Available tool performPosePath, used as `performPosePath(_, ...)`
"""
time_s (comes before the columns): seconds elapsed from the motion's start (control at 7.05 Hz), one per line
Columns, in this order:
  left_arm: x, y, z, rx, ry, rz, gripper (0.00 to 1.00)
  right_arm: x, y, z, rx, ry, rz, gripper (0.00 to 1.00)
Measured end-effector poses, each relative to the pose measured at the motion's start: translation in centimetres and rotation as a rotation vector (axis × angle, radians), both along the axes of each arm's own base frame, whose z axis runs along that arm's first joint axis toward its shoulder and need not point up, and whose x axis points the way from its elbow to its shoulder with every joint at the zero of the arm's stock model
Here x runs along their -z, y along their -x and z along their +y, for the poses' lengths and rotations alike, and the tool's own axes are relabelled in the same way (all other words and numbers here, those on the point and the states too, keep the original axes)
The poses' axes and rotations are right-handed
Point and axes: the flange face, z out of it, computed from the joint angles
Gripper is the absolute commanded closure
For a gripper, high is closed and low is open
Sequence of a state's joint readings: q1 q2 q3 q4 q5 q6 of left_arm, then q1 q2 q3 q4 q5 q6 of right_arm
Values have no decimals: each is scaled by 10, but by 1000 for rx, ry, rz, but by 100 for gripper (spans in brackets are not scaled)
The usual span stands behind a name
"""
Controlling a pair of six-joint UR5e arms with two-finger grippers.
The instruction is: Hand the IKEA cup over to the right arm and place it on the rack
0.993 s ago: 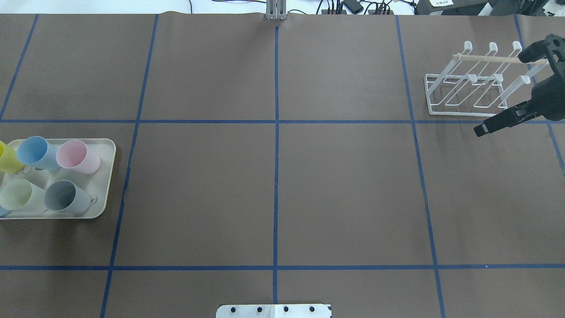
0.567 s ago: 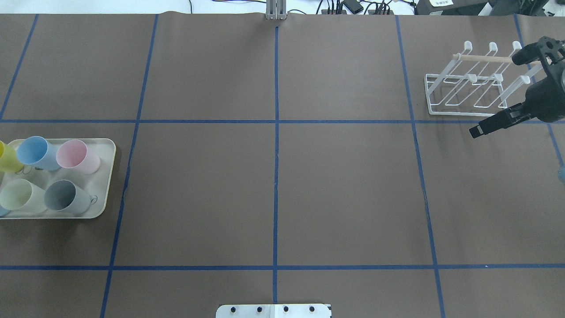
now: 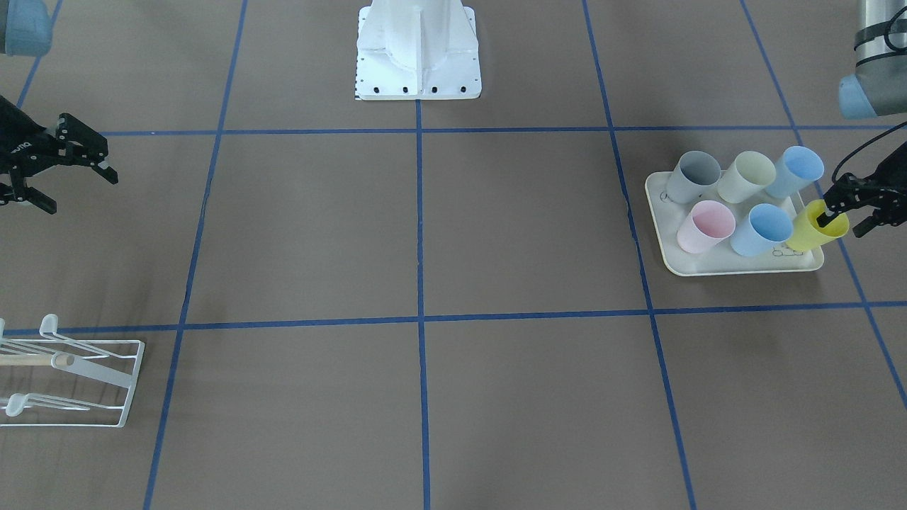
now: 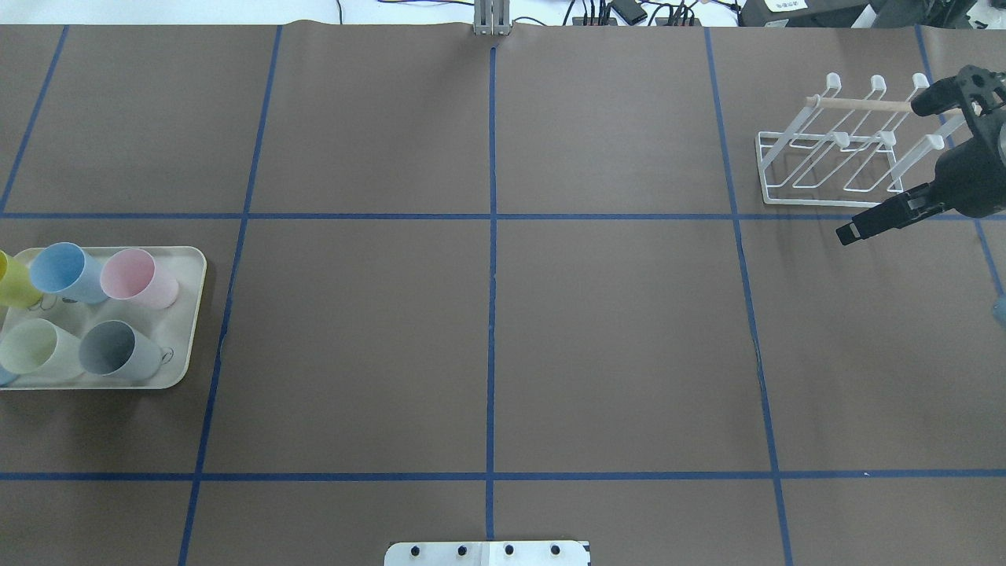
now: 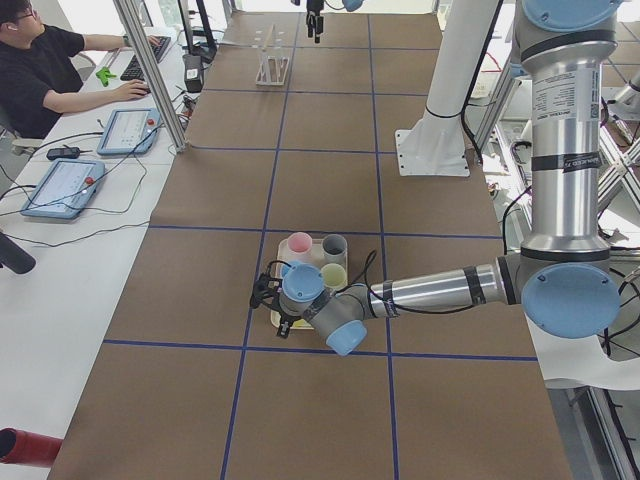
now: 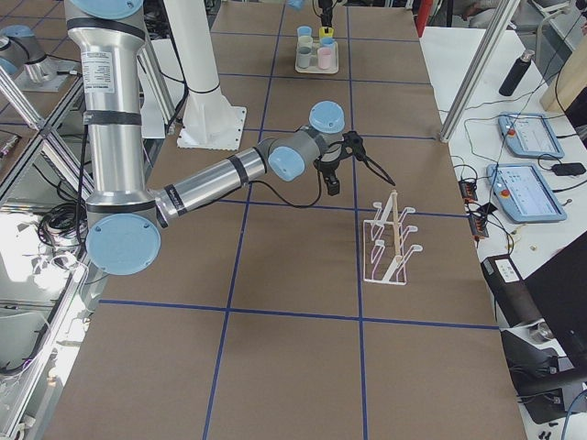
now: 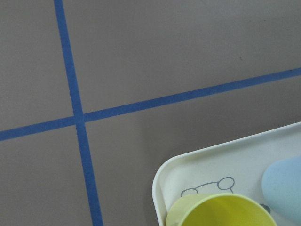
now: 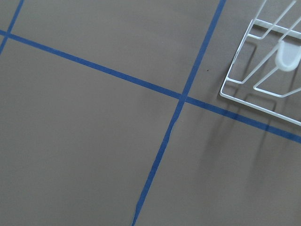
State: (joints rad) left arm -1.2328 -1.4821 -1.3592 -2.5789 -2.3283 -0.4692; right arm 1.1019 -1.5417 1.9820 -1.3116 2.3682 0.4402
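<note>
Front view, unlike overhead, shows left end effector (image 3: 843, 221) straddling yellow cup (image 3: 808, 238), grip unclear; right end effector (image 3: 81, 193) apart.

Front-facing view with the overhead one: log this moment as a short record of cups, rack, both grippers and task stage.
tray: six cups, mouths up
row nearer robot: grey cup, pale green cup, rear blue cup
row farther from robot: pink cup, front blue cup, yellow cup
rack: no cup on it
left gripper: open, one finger inside the yellow cup's rim, one outside
right gripper: open, empty, near the rack
stage: yellow cup not yet lifted, no handover
</note>
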Motion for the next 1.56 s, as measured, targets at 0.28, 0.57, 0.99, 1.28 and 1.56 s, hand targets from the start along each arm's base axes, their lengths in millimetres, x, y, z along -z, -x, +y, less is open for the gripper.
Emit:
performPosePath(0.28,-2,2,5,2,-7,-4,94,0,0,0,1,0,0,0)
performPosePath(0.57,-4,6,5,13,-12,-14,100,0,1,0,2,0,0,0)
performPosePath(0.99,10,39,-4,87,-31,-9,100,6,6,0,12,-26,-14,0)
performPosePath(1.28,20,74,-13,150,-20,13,100,20,19,-8,20,-154,-72,0)
performPosePath(1.56,51,107,-35,157,39,129,100,37,55,-26,52,-317,-158,0)
